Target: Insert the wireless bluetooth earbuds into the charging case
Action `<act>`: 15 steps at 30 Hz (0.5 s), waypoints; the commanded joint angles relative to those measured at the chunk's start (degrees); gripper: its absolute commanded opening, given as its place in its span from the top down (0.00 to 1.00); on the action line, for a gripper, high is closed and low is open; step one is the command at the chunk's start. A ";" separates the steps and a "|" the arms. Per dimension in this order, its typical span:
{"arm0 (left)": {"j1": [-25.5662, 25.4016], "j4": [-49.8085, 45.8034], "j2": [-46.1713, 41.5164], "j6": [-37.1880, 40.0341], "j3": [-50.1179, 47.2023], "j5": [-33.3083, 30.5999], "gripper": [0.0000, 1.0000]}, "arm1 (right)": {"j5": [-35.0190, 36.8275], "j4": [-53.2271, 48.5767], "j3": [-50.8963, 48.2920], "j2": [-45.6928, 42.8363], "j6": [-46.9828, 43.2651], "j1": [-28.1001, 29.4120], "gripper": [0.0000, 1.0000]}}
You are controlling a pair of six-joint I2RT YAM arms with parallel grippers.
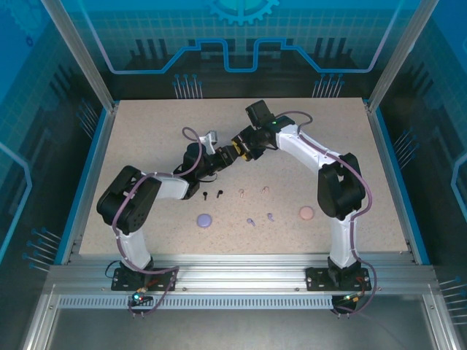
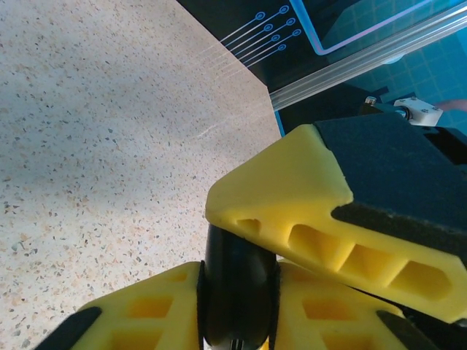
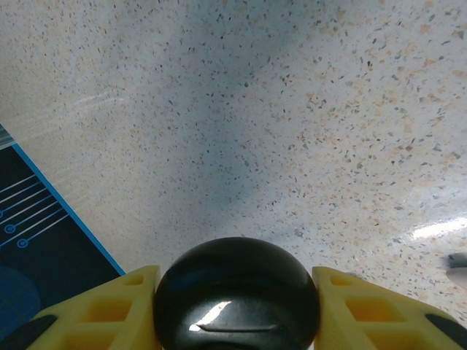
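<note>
While six earbuds (image 1: 241, 192) lie loose on the table (image 1: 146, 131), left gripper (image 2: 237, 277) and right gripper (image 3: 233, 281) both pinch the black case (image 3: 237, 299) over mid-table.
Earbuds sit in pairs toward the near edge: black left, pink middle, lilac nearest, too tiny for detail. Lilac case (image 1: 204, 219) and pink case (image 1: 306, 212) lie either side. Right fingers clamp the black case's round sides. Left fingers squeeze a thin edge, bottom cut off. Can't tell if it's open.

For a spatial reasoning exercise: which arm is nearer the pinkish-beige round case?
Right. The right arm stands just right of the pinkish-beige round case; the left arm is far to its left.
</note>
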 commanded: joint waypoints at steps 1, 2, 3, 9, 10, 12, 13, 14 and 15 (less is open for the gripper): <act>-0.26 1.38 1.56 -0.84 1.71 -2.49 0.80 | -1.76 -1.04 1.61 0.49 0.10 0.97 0.60; -0.42 1.34 1.52 -0.84 1.71 -2.49 0.82 | -1.91 -0.87 1.62 0.52 0.19 0.98 0.60; -0.52 1.37 1.51 -0.95 1.71 -2.57 0.84 | -1.87 -0.76 1.60 0.45 0.18 0.92 0.60; -0.84 0.89 1.26 -0.96 1.80 -2.37 0.94 | -2.12 0.01 1.58 0.27 0.59 0.90 0.53; -0.88 0.82 1.10 -1.12 1.72 -2.21 0.95 | -2.22 0.51 1.59 0.12 0.56 0.77 0.47; -0.88 0.57 0.78 -1.49 1.58 -1.72 0.98 | -2.47 1.24 2.08 -0.02 0.45 0.18 0.31; -0.86 0.39 0.52 -1.70 1.46 -1.35 0.99 | -2.52 1.78 2.29 -0.33 0.06 -0.26 0.25; -0.83 -0.07 0.03 -1.88 1.36 -1.00 1.00 | -2.44 1.99 2.82 -0.72 -0.69 -0.81 0.21; -0.81 -1.09 -0.69 -1.84 1.28 -0.53 1.00 | -2.28 1.75 3.28 -1.26 -1.65 -1.53 0.17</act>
